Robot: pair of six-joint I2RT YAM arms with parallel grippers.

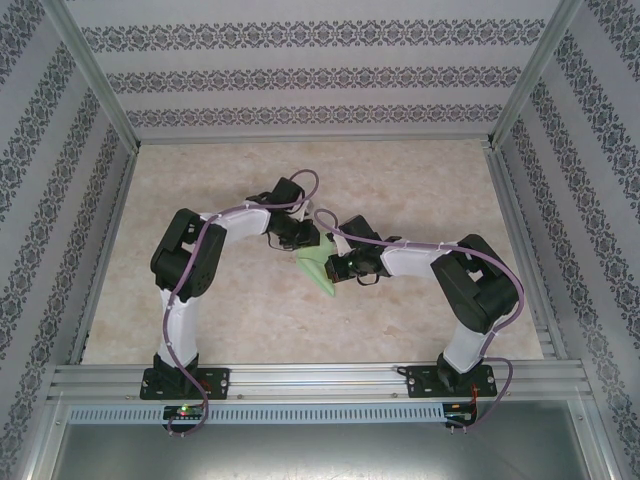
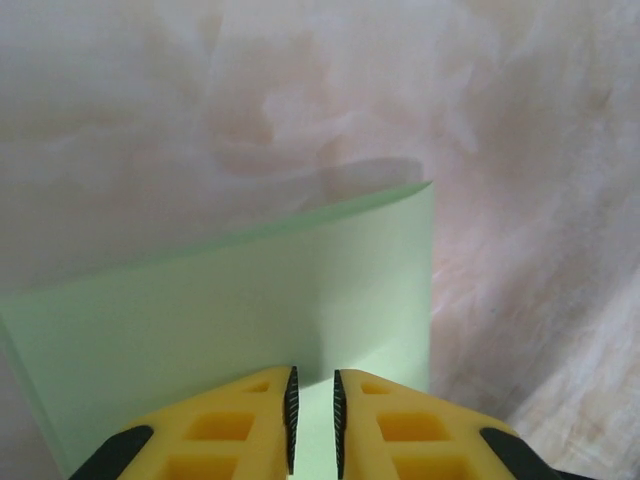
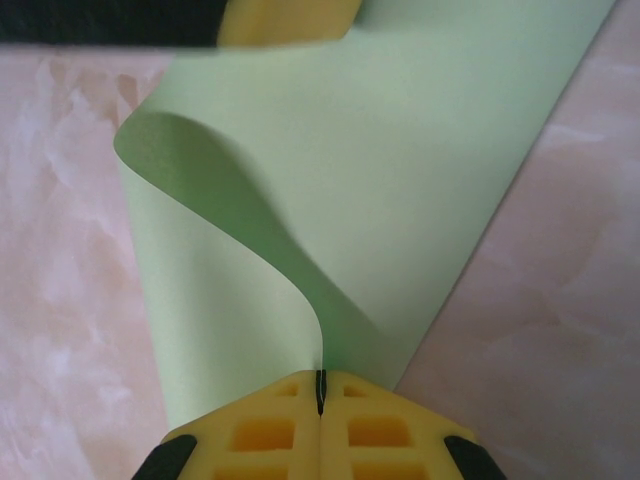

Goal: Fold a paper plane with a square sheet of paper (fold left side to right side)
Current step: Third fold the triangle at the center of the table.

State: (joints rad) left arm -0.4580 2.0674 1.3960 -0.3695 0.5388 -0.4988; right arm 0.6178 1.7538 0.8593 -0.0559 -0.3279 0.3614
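Square sheet of paper (image 3: 420,150): right gripper (image 3: 320,392) pinching curled edge, left gripper (image 2: 313,410) slightly parted; align edges bfr creasing.

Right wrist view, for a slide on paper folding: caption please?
Right gripper, shut, pinches a curled edge of the mint-green paper sheet over the marbled table.

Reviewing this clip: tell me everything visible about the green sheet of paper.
The square sheet of paper is thin, matte, plain pale mint green and unmarked. It lies mid-table between the arms. One edge is lifted and curled over in a soft loop, with no crease showing. The right pincer is shut on that lifted edge. The left pincer, jaws slightly apart, is over the far end.
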